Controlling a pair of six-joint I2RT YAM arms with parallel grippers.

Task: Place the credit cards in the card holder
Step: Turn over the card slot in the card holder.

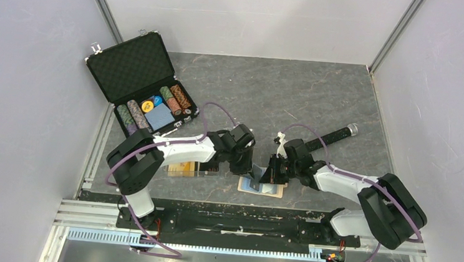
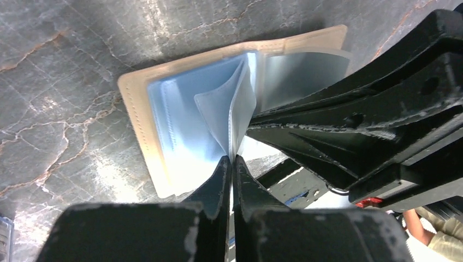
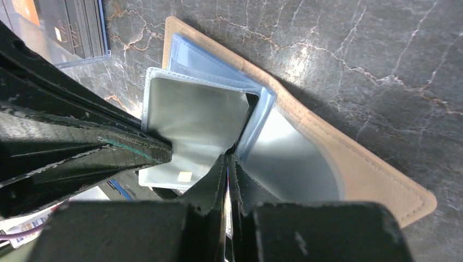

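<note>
The tan card holder [image 1: 275,191] [image 2: 134,109] [image 3: 371,174] lies open on the grey table, between both grippers. My left gripper [image 1: 248,168] [image 2: 232,159] is shut on the edge of a light blue pocket sleeve [image 2: 224,109] and lifts it off the others. My right gripper [image 1: 271,171] [image 3: 227,158] is shut on a thin dark credit card, seen edge-on, at the mouth of the spread sleeve [image 3: 191,117]. More credit cards, dark and orange-gold, lie in a clear box [image 1: 183,168] [image 3: 71,33] under the left arm.
An open black poker-chip case [image 1: 140,77] stands at the back left. A black-handled tool [image 1: 335,134] lies behind the right arm. White walls close in both sides and the back. The two grippers are almost touching over the holder.
</note>
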